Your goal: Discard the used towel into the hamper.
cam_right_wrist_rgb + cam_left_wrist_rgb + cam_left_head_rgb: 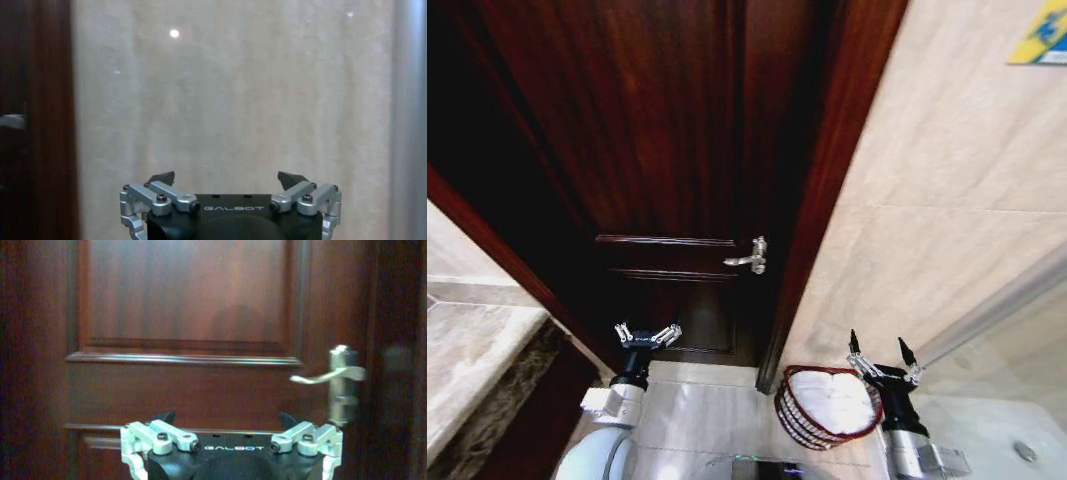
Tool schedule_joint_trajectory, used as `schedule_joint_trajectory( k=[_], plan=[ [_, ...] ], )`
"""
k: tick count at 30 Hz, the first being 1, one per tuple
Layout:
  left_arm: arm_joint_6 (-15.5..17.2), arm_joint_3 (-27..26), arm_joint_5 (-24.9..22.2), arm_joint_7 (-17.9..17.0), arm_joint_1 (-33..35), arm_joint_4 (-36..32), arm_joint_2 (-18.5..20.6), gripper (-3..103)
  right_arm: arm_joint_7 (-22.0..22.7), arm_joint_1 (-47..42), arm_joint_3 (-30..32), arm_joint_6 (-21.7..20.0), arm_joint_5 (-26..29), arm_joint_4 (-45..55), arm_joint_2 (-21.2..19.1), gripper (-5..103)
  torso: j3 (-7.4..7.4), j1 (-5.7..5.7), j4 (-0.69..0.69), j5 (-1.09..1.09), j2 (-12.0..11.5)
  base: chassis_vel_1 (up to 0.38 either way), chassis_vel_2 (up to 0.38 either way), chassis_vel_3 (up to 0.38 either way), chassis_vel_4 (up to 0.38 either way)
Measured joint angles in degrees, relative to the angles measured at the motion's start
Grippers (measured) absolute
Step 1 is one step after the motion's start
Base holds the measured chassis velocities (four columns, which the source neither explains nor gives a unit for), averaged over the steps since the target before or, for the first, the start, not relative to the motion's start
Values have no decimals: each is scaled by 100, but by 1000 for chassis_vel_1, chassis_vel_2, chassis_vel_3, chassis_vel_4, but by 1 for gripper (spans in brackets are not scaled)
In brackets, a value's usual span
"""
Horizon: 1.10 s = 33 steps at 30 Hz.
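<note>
The hamper, a small round dark red-brown openwork basket, stands on the floor at the foot of the door frame. A white towel lies bunched inside it, filling its mouth. My right gripper is raised just right of the hamper, open and empty; in the right wrist view the right gripper faces the beige tiled wall. My left gripper is open and empty in front of the dark wooden door; in the left wrist view the left gripper faces the door panel.
The dark wooden door carries a silver lever handle, also the handle. Beige tiled wall rises to the right. A marble counter runs along the left. Pale floor tiles lie between the arms.
</note>
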Motion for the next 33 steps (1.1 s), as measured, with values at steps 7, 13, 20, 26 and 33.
schedule_joint_trajectory(
  k=[7,13,20,26,33],
  plan=[
    [0,3,-1,2,-1,0,-2,100,1,0,4,0,0,0,-2,100,1,3,0,1,-1,-167,-185,158,118],
    [0,0,0,0,-1,0,2,100,1,1,-2,0,0,0,0,100,1,2,-1,-4,-1,88,-50,-73,56],
    [0,-1,0,-1,-1,0,2,100,0,1,-2,0,0,0,1,100,0,1,-1,-3,-1,193,-113,-214,129],
    [0,1,0,0,-1,0,0,100,0,1,0,-1,0,0,0,100,0,1,-1,-2,0,200,-263,-222,261],
    [0,0,0,0,-1,0,1,100,0,1,0,0,0,0,0,100,0,1,0,-1,0,296,-318,-325,314]
  ],
)
